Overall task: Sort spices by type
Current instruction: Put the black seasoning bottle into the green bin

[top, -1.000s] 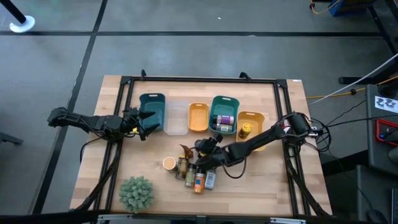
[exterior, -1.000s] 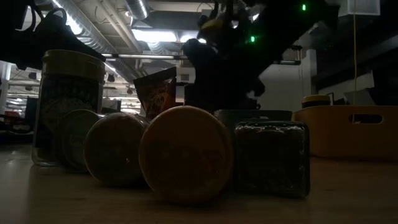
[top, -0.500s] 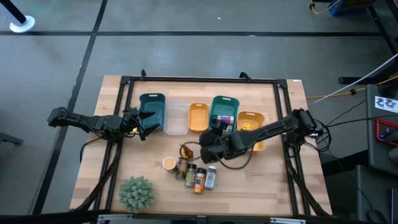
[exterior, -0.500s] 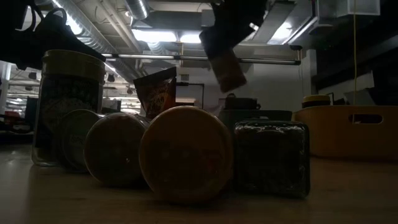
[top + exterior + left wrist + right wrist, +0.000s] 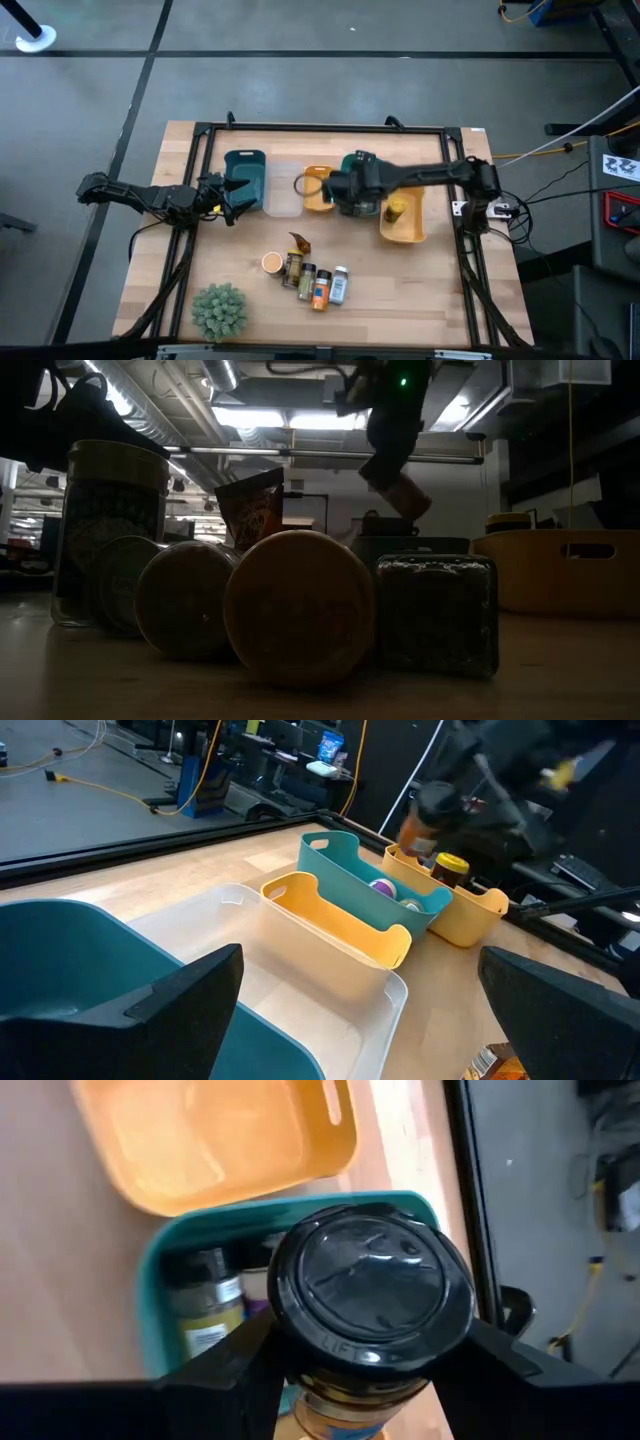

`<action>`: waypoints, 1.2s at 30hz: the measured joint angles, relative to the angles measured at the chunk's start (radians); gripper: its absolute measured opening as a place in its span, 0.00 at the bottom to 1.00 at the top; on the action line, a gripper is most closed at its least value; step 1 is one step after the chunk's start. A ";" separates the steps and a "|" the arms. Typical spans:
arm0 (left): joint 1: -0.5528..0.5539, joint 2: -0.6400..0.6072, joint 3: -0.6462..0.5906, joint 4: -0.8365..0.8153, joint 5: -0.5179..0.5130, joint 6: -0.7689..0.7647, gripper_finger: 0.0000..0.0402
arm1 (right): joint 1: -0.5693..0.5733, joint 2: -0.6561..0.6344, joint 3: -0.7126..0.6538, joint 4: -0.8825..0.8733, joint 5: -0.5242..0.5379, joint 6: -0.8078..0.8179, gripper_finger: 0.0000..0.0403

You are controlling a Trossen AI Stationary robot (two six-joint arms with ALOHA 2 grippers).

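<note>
Above teal tray (image 5: pixel 150 1295), right gripper (image 5: pixel 365 1380) holds tilted black-lidded jar (image 5: pixel 370 1300).

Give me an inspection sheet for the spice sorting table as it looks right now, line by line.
Surface: wooden table in a dark frame.
Job's things: a cluster of spice jars and a brown-orange packet lie at the front middle; jars sit in the right teal tray; one jar in the rightmost orange tray.
Clutter: green bushy plant at the front left.
Grippers: right tool holds a black-lidded jar above the right teal tray; left tool open, waiting by the left teal tray.
Cables: yellow cable on the floor to the right.
Surroundings: grey floor; equipment at the right edge.
</note>
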 joint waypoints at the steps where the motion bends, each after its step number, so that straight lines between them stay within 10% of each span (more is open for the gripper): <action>1: 0.000 0.000 0.000 0.000 0.000 0.000 0.97 | -0.024 0.000 -0.008 0.016 -0.018 -0.030 0.51; 28: 0.000 0.000 0.000 0.000 0.000 0.000 0.97 | -0.216 0.005 -0.239 0.232 -0.229 -0.256 0.52; 36: 0.000 0.000 0.000 0.000 0.000 0.000 0.97 | -0.216 0.005 -0.239 0.232 -0.229 -0.255 0.66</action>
